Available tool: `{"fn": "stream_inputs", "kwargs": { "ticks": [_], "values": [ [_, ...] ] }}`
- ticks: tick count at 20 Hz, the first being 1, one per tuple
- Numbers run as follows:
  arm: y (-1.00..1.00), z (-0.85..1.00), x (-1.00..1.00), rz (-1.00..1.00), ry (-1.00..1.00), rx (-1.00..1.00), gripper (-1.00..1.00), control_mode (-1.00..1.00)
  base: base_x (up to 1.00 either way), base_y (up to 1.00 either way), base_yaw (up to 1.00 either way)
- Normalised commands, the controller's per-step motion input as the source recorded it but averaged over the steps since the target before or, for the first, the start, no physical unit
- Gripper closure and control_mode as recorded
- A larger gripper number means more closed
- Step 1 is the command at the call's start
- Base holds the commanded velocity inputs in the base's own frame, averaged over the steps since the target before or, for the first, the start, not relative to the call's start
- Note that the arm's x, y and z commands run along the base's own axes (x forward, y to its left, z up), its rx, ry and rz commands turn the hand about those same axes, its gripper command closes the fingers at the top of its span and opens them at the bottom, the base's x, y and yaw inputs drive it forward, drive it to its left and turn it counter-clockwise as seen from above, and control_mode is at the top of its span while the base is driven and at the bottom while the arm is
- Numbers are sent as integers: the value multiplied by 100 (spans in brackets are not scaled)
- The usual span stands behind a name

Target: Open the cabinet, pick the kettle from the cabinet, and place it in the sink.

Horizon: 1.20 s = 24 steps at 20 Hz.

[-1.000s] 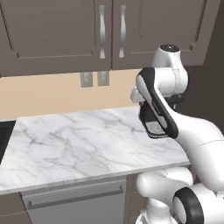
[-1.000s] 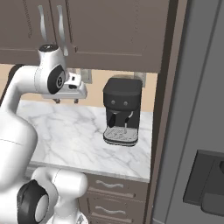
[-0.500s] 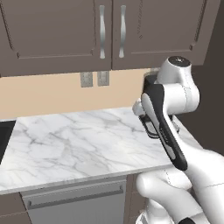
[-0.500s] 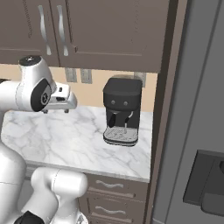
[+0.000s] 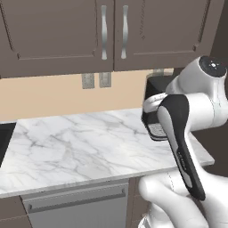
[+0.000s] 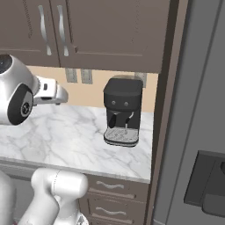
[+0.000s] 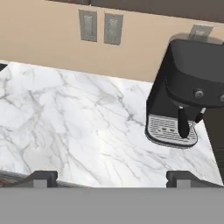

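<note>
The pincer (image 7: 112,177) stood wide and empty above the marble bench (image 7: 78,127), cabinet (image 5: 111,33) doors shut, coffee machine (image 7: 190,94) right.

Soft, even light fills the room, with no glare and no bright spot. The marble desk (image 5: 89,142) is bright and crisp. A faint soft shadow lies on the wall behind the coffee machine (image 7: 188,96). The cabinet (image 5: 111,31) fronts look dim and flat. Edges stay sharp, with no blur or warping.
</note>
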Motion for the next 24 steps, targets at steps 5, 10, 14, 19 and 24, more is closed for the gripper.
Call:
{"fn": "stream_inputs", "kwargs": {
  "ticks": [5, 10, 14, 19, 24],
  "values": [
    [-2, 37, -12, 0, -33, 0, -100, -100, 0, 0, 0],
    [-10, 19, -2, 0, -28, 0, -100, -100, 0, 0, 0],
    [-15, 20, -4, 0, -22, 1, -100, -100, 0, 0, 0],
    [-12, 16, -17, 0, -8, 2, -100, -100, 0, 0, 0],
    [0, 15, -29, 0, -10, 0, -100, -100, 0, 0, 0]
  ]
}}
